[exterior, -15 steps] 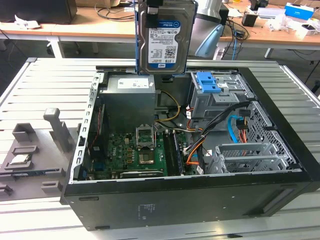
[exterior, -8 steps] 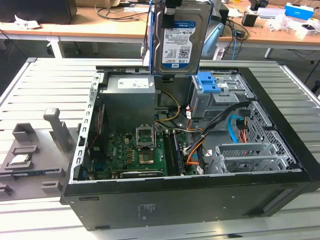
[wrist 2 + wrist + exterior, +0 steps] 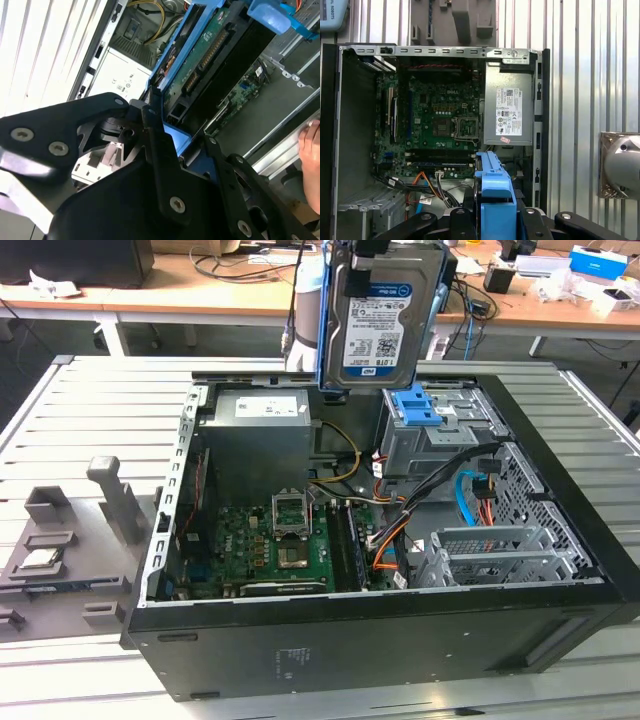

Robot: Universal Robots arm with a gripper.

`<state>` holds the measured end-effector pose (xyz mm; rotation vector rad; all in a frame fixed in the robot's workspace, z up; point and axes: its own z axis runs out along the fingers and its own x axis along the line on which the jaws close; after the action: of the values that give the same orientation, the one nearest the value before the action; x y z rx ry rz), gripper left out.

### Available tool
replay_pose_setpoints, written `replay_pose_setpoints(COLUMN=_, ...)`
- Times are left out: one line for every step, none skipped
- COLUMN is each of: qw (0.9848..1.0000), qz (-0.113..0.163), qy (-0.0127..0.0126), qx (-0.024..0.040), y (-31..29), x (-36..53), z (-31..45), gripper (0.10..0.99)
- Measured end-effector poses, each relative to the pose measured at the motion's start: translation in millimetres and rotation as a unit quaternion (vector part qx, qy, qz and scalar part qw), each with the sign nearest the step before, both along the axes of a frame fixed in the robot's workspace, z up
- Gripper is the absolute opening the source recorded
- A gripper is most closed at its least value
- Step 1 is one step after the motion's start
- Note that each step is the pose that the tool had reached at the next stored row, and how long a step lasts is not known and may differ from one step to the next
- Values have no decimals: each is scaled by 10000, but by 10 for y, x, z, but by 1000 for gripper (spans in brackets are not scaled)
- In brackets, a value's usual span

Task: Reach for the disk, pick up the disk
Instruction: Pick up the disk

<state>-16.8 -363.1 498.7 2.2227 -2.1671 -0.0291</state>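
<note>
Clearly the grip is made: the pincer (image 3: 495, 217) is clamped on the disk (image 3: 385, 318), its black fingers (image 3: 157, 145) pressed against the two flat faces. One flat face carries the label and the other the bare circuit board. The disk hangs upright beneath the pincer, label turned toward the exterior view, well clear above the open computer case (image 3: 400, 645) that lies on its side on the slatted desk (image 3: 90, 410). Below the pincer sits the drive cage with its blue latch (image 3: 418, 405), which I judge to be the bay the disk belongs to. Just beside it is the power supply (image 3: 262, 425), and the motherboard (image 3: 270, 540) lies further off along the case floor. In the second wrist view a person's hand (image 3: 312, 150) shows near the case's rim, well apart from the pincer.
</note>
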Motion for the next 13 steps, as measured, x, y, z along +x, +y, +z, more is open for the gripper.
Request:
replay_pose_setpoints(qw=10000, qz=0, qy=0, qx=0, y=0, x=1, z=0, gripper=365)
replay_pose_setpoints(qw=10000, qz=0, qy=0, qx=0, y=0, x=2, z=0, gripper=365)
replay_pose_setpoints(qw=10000, qz=0, qy=0, qx=1, y=-4, x=3, z=-1, gripper=365)
replay_pose_setpoints(qw=10000, qz=0, qy=0, qx=0, y=-30, x=2, z=0, gripper=365)
replay_pose_setpoints(qw=10000, qz=0, qy=0, qx=0, y=-47, x=2, z=0, gripper=365)
replay_pose_setpoints(qw=10000, qz=0, qy=0, qx=0, y=-57, x=2, z=0, gripper=365)
replay_pose_setpoints(qw=10000, qz=0, qy=0, qx=1, y=-67, x=2, z=-1, gripper=365)
replay_pose_setpoints(qw=10000, qz=0, qy=0, qx=0, y=-83, x=2, z=0, gripper=365)
replay_pose_setpoints(qw=10000, qz=0, qy=0, qx=0, y=-94, x=2, z=0, gripper=365)
replay_pose_setpoints(qw=10000, qz=0, qy=0, qx=0, y=-103, x=2, z=0, gripper=365)
replay_pose_setpoints(qw=10000, qz=0, qy=0, qx=0, y=-116, x=2, z=-1, gripper=365)
replay_pose_setpoints(qw=10000, qz=0, qy=0, qx=0, y=-131, x=2, z=-1, gripper=365)
replay_pose_setpoints(qw=10000, qz=0, qy=0, qx=0, y=-138, x=1, z=-1, gripper=365)
